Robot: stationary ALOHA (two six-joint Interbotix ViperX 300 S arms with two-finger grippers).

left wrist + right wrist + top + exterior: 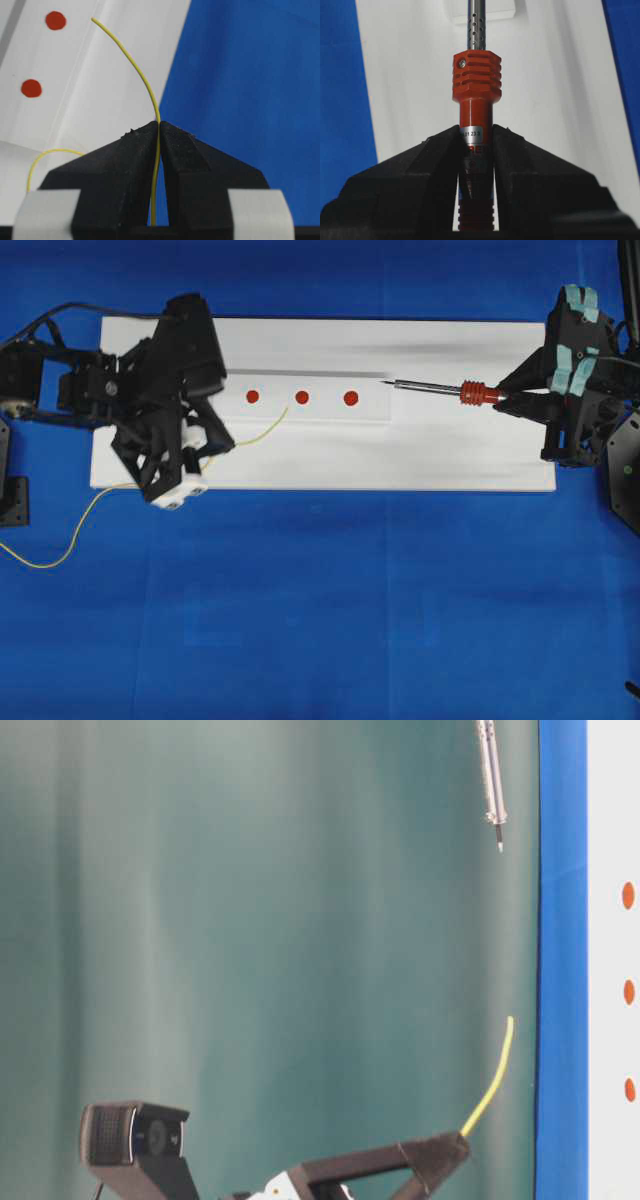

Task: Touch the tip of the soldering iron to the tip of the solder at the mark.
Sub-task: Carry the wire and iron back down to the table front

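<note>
I had the left gripper (159,131) pinched on the solder (131,62) some way back from its cut end, so a short free length arced out over the white board (450,455) toward its long back edge, the tip ending just short of the row of three red marks (302,397). The slack trailed off the board's near left corner onto the blue cloth (350,620). My right gripper (477,142) was clamped on the soldering iron (476,80) by the handle behind the ribbed collar, which kept the shaft level and aimed along the board from its right end. The dark tip sat just right of the nearest mark, well apart from the solder. Both tips hung clear of the board.
</note>
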